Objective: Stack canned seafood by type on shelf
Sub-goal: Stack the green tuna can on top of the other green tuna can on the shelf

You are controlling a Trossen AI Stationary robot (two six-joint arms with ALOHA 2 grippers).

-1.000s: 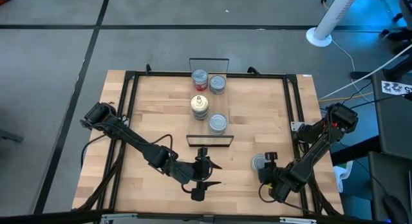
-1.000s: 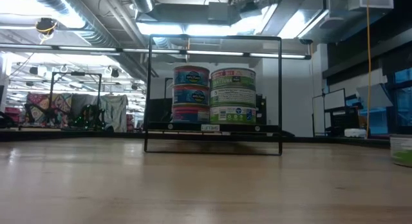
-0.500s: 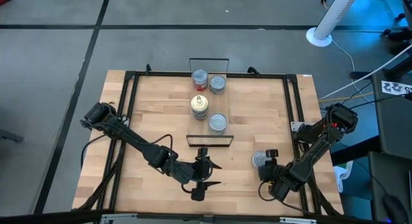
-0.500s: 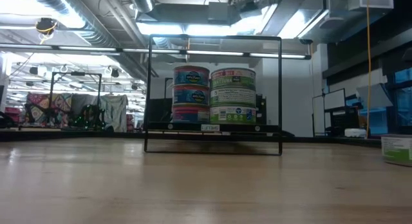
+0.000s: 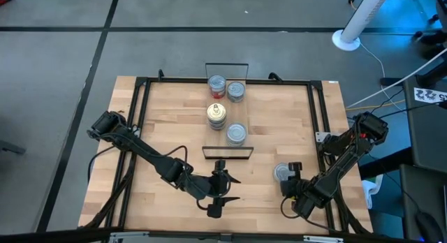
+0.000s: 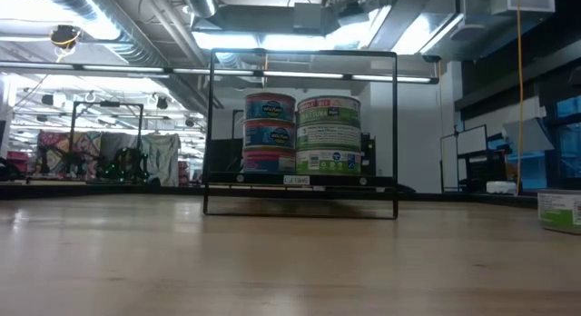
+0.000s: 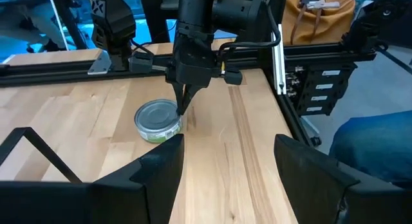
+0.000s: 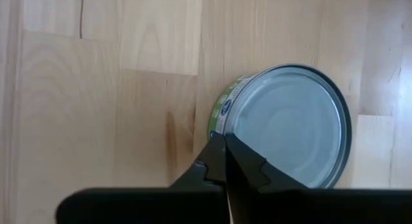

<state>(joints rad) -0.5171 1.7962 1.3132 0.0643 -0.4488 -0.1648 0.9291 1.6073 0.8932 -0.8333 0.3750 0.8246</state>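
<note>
Pressing its closed fingertips against a lone silver-topped, green-labelled tin [image 8: 283, 124], the right tool [image 8: 225, 150] is working at the desk's [image 5: 279, 128] near right.
Since a second ago the tin is sitting slightly nearer the shelf [image 5: 227, 110], where other tins [image 6: 302, 134] are standing stacked; the left tool [image 5: 218, 190] is waiting open.

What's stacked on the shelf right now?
The shelf carries four stacks of tins; the low view shows three-high stacks at its near end. Those stacks hide the ones behind them.

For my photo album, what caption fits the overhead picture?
Right tool, shut, beside a lone tin; left tool waits open; other tins stacked on the shelf.
</note>
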